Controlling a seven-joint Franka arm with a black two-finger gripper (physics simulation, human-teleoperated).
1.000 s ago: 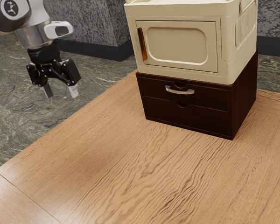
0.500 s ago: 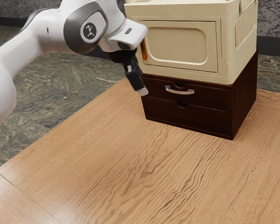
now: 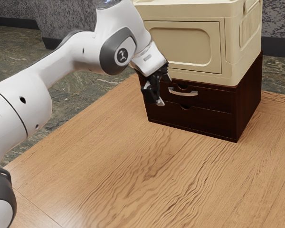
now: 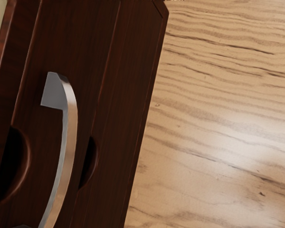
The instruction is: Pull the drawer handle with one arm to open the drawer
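Note:
The black gripper [image 3: 165, 90] is beside the dark brown drawer unit's front in the exterior view, just to the left of the silver handle [image 3: 186, 94]. Its two fingertips stand apart, one above the other, with nothing between them. That curved handle is on the upper drawer [image 3: 211, 96], and both drawers are closed. In the wrist view the handle [image 4: 71, 135] arches out from the dark drawer front [image 4: 69, 42], and the gripper is not holding it.
A cream cabinet [image 3: 232, 38] rests on top of the drawer unit. Below the upper drawer is a lower drawer [image 3: 204, 119] with a notch. The wooden surface [image 3: 133, 180] extends in front of the unit.
The arm has swung from the exterior view's left toward the drawer unit, and my hand has turned and come near the handle. The drawers have not moved.

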